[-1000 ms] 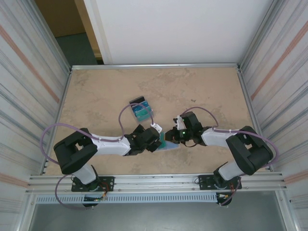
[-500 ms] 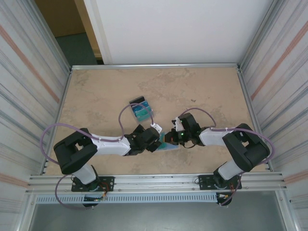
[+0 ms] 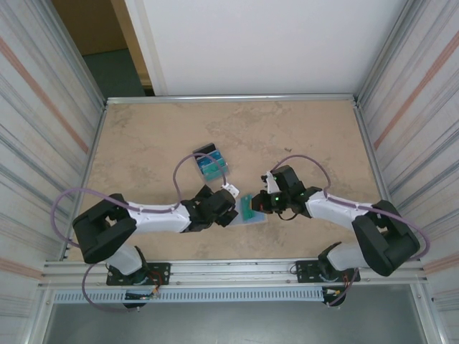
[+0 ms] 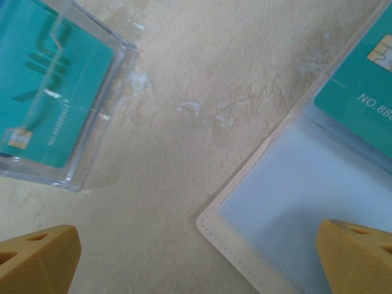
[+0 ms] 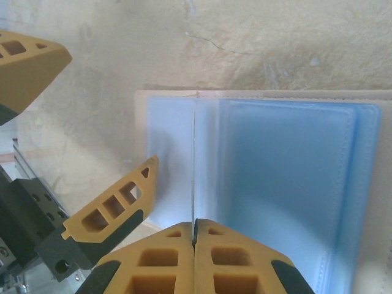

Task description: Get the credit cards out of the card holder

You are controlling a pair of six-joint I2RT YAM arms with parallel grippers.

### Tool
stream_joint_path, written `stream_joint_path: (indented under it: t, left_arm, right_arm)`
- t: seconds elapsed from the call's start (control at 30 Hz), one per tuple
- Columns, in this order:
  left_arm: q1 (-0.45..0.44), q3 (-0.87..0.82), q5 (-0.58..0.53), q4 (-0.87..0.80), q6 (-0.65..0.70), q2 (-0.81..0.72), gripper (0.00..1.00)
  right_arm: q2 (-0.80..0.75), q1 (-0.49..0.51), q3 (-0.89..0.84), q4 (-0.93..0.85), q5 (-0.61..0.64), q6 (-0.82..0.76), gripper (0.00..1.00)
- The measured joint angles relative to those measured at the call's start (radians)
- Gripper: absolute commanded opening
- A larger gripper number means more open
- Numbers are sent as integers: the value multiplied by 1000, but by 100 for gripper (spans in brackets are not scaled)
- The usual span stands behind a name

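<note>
The card holder (image 3: 257,217) lies open on the table between the arms, its pale blue inner faces (image 5: 288,184) up and its beige stitched corner (image 4: 245,236) close to my left gripper. My right gripper (image 5: 194,228) is shut on a teal credit card (image 3: 246,206), seen edge-on as a thin line (image 5: 193,159) standing over the holder. The card's printed face and chip (image 4: 361,79) are in the left wrist view. My left gripper (image 4: 199,260) is wide open, low at the holder's left edge; one of its fingers (image 5: 116,208) stands beside the card.
A clear plastic box (image 3: 210,163) with teal and blue cards in it (image 4: 49,92) sits just behind the left gripper. Corrugated metal walls close in both sides of the table, and a rail runs along the near edge.
My right gripper's jaws have closed on the teal card, which now stands more upright over the holder. The right arm has stretched out to the right. The left gripper stays open in place.
</note>
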Motion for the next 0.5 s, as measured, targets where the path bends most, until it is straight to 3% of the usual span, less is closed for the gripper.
stream_joint_path:
  t: [0.33,0.5]
  left_arm:
    - [2,0,-62,-55,-39,-275,99]
    - [49,0,19,-55,-21,-406,98]
  right_arm:
    - [-219,2,29,-127,29,-128,0]
    - [-320,20,56,-176,49,-220,0]
